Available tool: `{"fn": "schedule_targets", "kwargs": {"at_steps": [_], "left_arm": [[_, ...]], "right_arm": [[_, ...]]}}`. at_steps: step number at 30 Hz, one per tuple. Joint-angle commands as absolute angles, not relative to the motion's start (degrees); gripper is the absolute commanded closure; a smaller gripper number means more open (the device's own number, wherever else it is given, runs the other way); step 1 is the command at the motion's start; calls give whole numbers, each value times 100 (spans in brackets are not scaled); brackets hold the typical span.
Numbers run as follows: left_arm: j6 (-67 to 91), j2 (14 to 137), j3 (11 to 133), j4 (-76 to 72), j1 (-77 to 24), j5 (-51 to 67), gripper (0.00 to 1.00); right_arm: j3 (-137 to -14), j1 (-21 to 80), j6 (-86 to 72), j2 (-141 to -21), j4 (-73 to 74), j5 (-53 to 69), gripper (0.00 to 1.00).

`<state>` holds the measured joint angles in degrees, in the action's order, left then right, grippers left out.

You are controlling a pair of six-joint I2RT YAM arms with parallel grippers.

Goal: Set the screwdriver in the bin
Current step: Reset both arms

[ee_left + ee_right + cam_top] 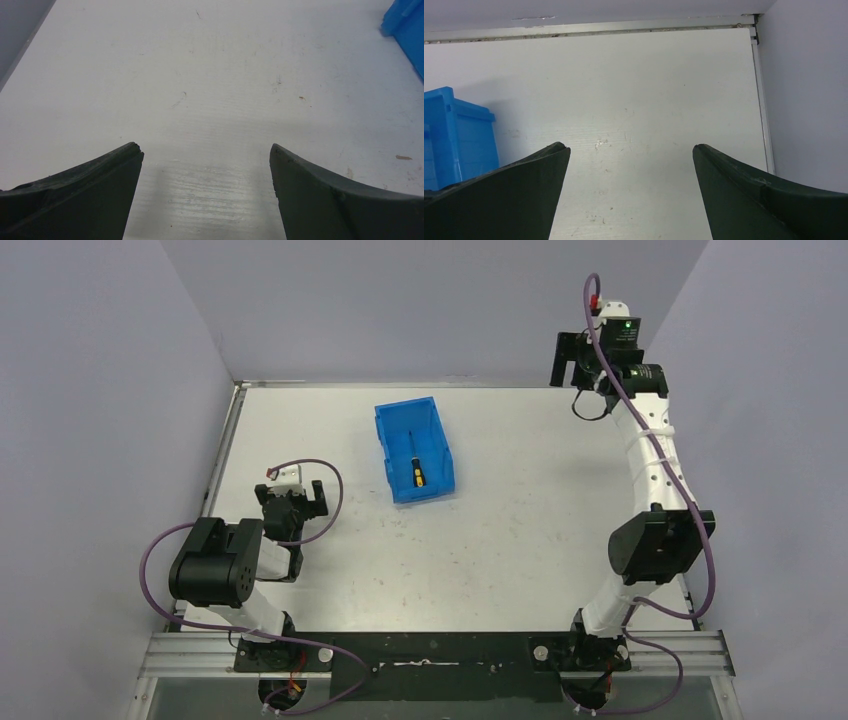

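White table (pixel 520 540): blue bin (pixel 425 493) holds screwdriver (pixel 414 462), yellow-black handle, thin dark shaft.

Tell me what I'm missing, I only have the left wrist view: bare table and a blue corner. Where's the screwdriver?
Observer: In the top view, the screwdriver lies inside the bin, handle toward the arms.
Operator: And the right arm?
Observer: The right gripper is open and holds nothing, up by the far right corner of the table.
Operator: How close is my gripper to the bin?
Observer: The left gripper is open, left of the bin and well apart from it.
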<state>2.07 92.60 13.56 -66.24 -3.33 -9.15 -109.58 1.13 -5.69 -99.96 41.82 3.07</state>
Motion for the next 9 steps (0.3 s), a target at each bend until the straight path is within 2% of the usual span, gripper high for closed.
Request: {"fn": "schedule_targets", "kwargs": {"at_steps": [1, 9], "left_arm": [[169, 9233, 1459, -6926, -343, -896, 3], [169, 9235, 1459, -6927, -343, -896, 3]], "right_arm": [[-10905, 125, -490, -9870, 4011, 271, 0], [-10818, 124, -500, -9785, 3969, 159, 0]]}}
